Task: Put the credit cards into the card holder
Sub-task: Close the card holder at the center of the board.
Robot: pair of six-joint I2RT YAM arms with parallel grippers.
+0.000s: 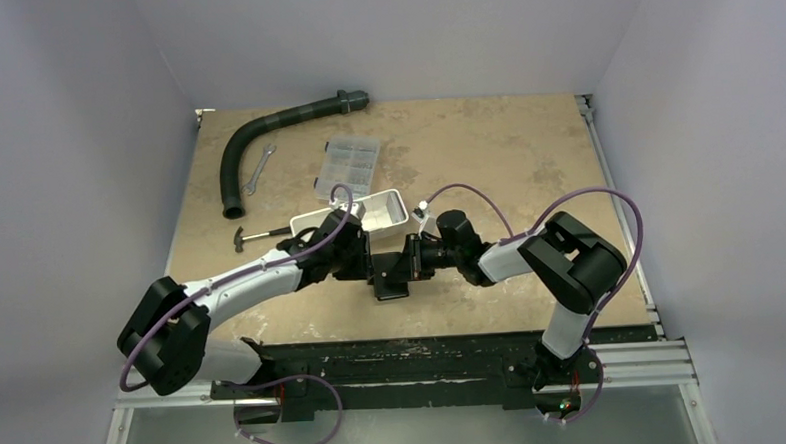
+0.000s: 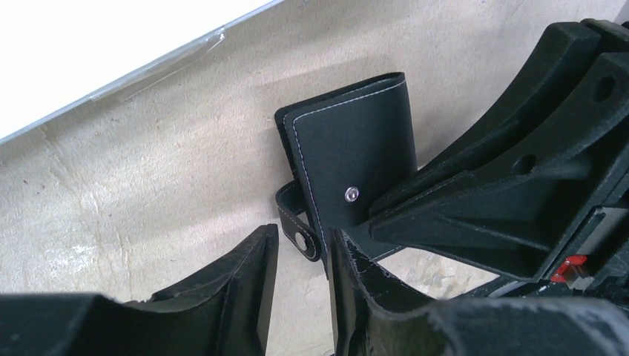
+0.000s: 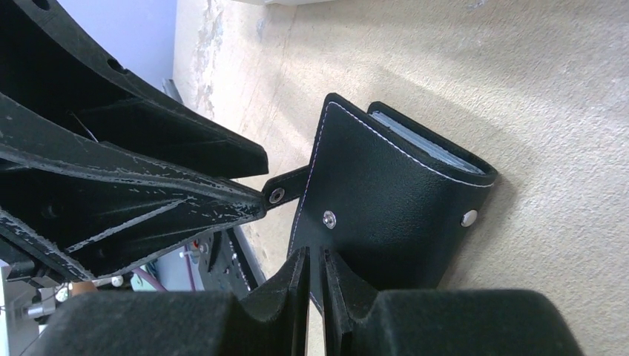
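**Left to right, overhead view.** At nine o'clock of the holder, the left gripper (image 2: pixel 303 248) is shown with its jaws parted about the closure strap (image 3: pixel 293 184). A gap is seen beside the tab, so no grip is made. The card holder (image 2: pixel 356 141) is found resting on the table (image 1: pixel 486 158), at six o'clock of the white tray (image 1: pixel 376 197), folded, with its strap unfastened. A pale layered edge (image 3: pixel 426 144) is visible in its mouth; whether this is cards or lining cannot be told. At three o'clock, the right gripper (image 3: pixel 315 256) is pinched tight on the free edge of the front flap. The holder is judged light, with thin, pliant, rather slick covers — likely to flex or slide if pushed. It is best taken by the stitched flap edge or the strap tab.
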